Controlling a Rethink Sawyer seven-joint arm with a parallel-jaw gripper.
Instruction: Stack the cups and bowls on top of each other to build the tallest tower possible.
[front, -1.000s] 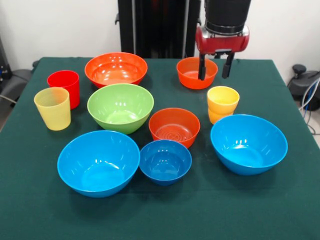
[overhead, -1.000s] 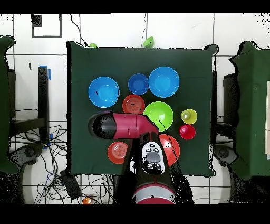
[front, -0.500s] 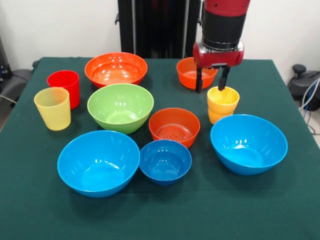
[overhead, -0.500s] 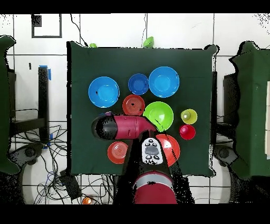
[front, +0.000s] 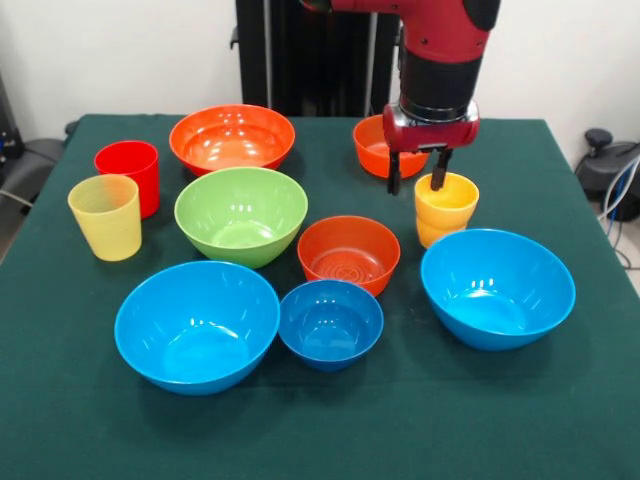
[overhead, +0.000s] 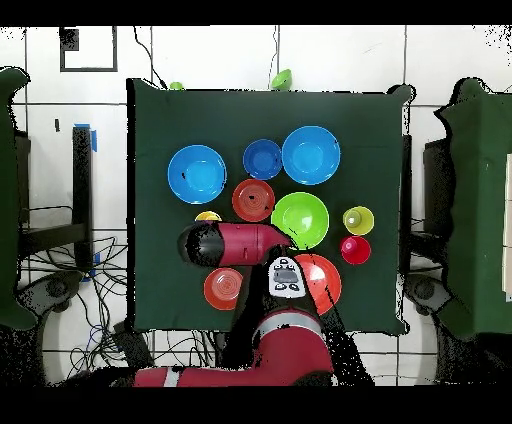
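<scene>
Nothing is stacked yet, so the tower isn't started: every bowl and cup is laid out separately on the green table (front: 90, 420). The yellow-orange cup is parked at about 2 o'clock from the small orange bowl (front: 348, 253) in the middle, just beside the large light blue bowl (front: 497, 287) at its 5 o'clock. The gripper (front: 415, 182) is lowered right at the cup's rim with the fingers spread apart; one finger looks to be dipped inside the cup mouth and the other is hung outside the wall, so a rim pinch is probably being lined up. Nothing is gripped so far. The red cup (front: 128, 175) and pale yellow cup (front: 105, 216) are left untouched at the table's 9 o'clock side.
</scene>
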